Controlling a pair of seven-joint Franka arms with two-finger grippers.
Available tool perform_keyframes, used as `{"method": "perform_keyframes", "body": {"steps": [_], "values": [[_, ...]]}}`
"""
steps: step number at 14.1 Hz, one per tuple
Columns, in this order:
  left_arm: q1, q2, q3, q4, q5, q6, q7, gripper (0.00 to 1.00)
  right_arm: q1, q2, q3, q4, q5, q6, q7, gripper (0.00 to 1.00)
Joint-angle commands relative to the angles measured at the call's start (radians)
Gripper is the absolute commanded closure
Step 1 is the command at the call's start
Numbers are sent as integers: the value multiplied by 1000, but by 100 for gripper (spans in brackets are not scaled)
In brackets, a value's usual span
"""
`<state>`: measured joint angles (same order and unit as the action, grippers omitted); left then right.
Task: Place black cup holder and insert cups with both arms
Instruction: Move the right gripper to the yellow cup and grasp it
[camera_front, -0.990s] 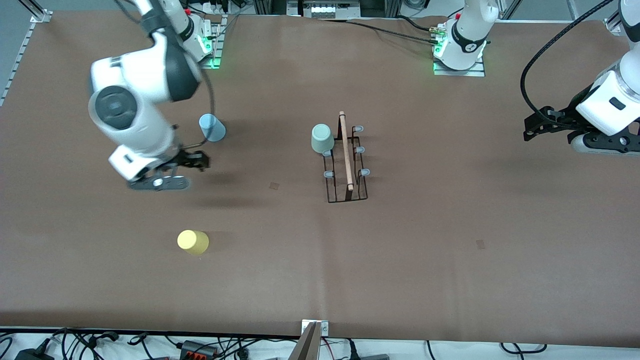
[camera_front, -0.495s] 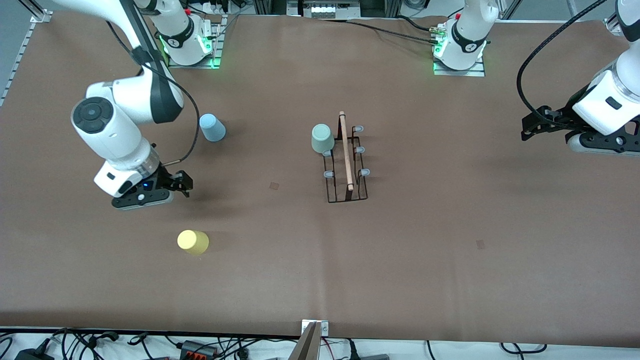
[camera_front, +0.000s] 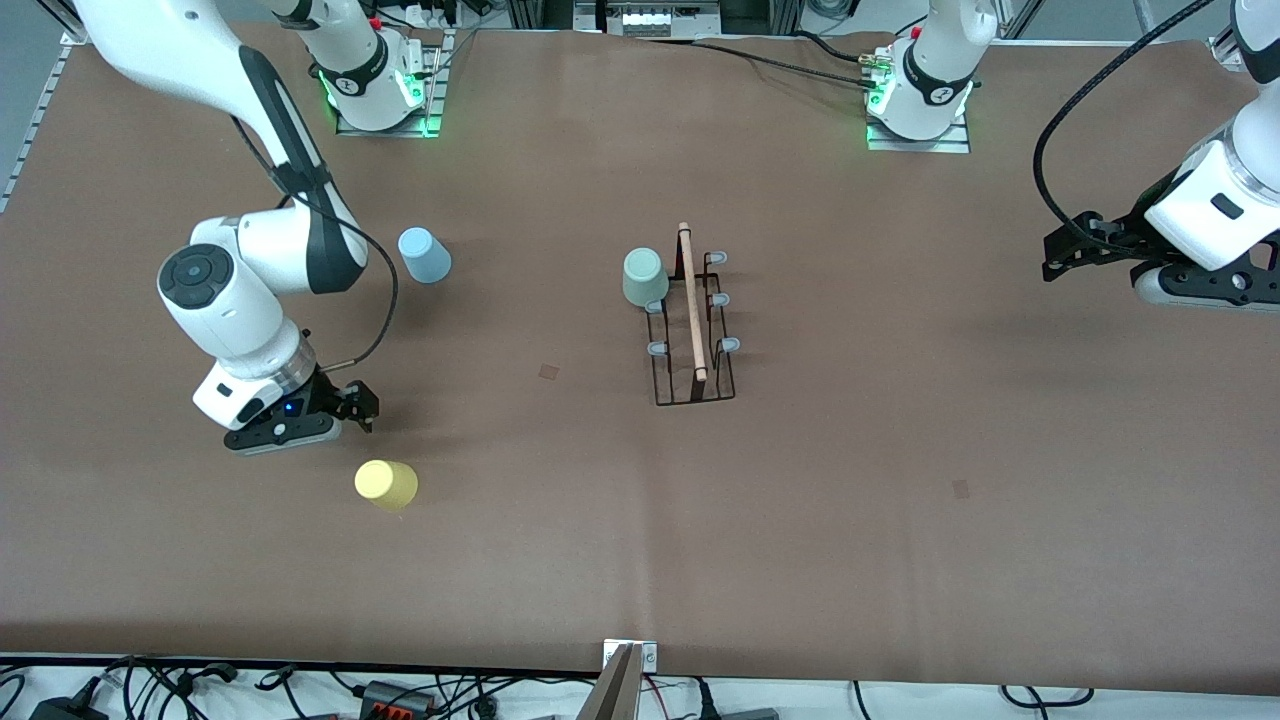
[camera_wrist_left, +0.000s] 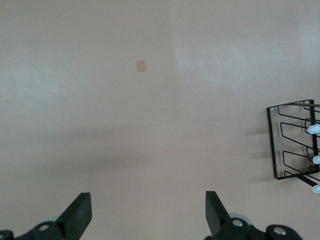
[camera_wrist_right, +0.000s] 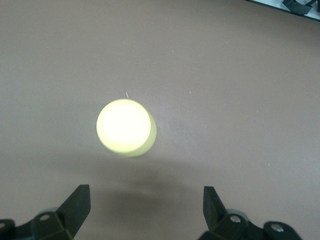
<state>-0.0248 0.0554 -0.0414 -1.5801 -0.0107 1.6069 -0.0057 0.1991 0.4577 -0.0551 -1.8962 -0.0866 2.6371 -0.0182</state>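
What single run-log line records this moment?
right end effector: open, near yellow cup | left end effector: open, waiting | mint cup: on black cup holder | blue cup: on table

Three cups are counted on the surface (camera_front: 900, 520) — one light blue cup (camera_front: 424, 255) at about ten o'clock, one yellow cup (camera_front: 385, 484) at about eight o'clock, and one mint green cup (camera_front: 645, 277) near the centre, set upside down on a prong. One black cup holder (camera_front: 692, 330) is seen at the centre; one wooden rod handle (camera_front: 692, 300) is carried by it, and five pale prong tips are counted bare — the sixth is covered by the green cup. Two arms are counted, each with one gripper: the right gripper (camera_front: 355, 405) and the left gripper (camera_front: 1065, 250). Two small square marks (camera_front: 549, 371) are noted on the surface.
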Motion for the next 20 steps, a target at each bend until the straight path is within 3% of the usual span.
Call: {"method": "perform_keyframes", "body": {"steps": [1,7,11,17,19,20], "values": [[5,-12,-2,-6,-11,-2,16,0,-14,59,23,25,8,101,-11,0],[5,-9,-3,5,-11,-2,18,0,-12,156,38,120,34,153,-5,0],[5,-8,-3,5,-11,-4,18,0,-14,242,52,131,54,293,-9,0],[6,-9,-2,5,-11,-4,18,0,-26,249,52,134,51,302,-22,2],[6,-9,0,5,-11,-4,18,0,-26,249,52,132,50,296,-22,48],[6,-8,0,5,-11,-4,18,0,-24,248,52,131,50,294,-22,66]]}}
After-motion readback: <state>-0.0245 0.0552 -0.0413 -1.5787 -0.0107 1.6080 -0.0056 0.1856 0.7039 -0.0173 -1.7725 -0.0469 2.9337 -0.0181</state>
